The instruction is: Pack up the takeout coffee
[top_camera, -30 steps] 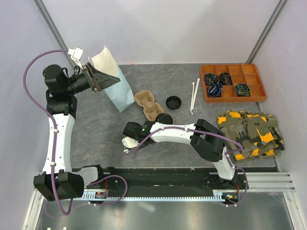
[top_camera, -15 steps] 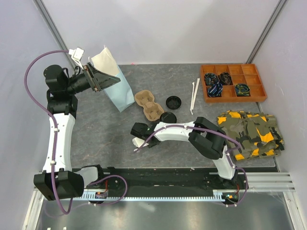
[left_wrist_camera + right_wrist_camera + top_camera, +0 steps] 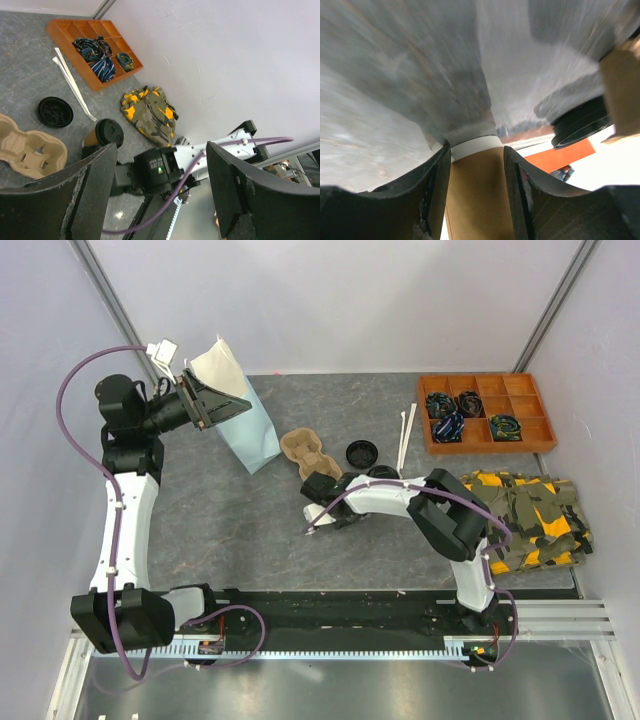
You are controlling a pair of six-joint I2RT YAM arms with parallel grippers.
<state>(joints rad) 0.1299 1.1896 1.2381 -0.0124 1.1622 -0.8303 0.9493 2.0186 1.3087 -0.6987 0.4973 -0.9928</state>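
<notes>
Light-blue paper bag [image 3: 252, 435] stands far left. Tan moulded-pulp carrier [image 3: 308, 458] lies just right of it. Tan paper cup with black plastic lid [image 3: 106, 133] is held in the right hand beside the carrier. Camouflage cloth [image 3: 520, 518] lies before orange compartment tray [image 3: 522, 386], far right.

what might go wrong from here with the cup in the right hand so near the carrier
1. The right hand grips a tan cup that seems roughly upright, but it may slip or spill whatever is inside.
2. The lidded cup is the one held in the right hand. A sideways sweep could tilt it.
3. The pulp carrier sits right by that hand and could get shoved out of place.
</notes>
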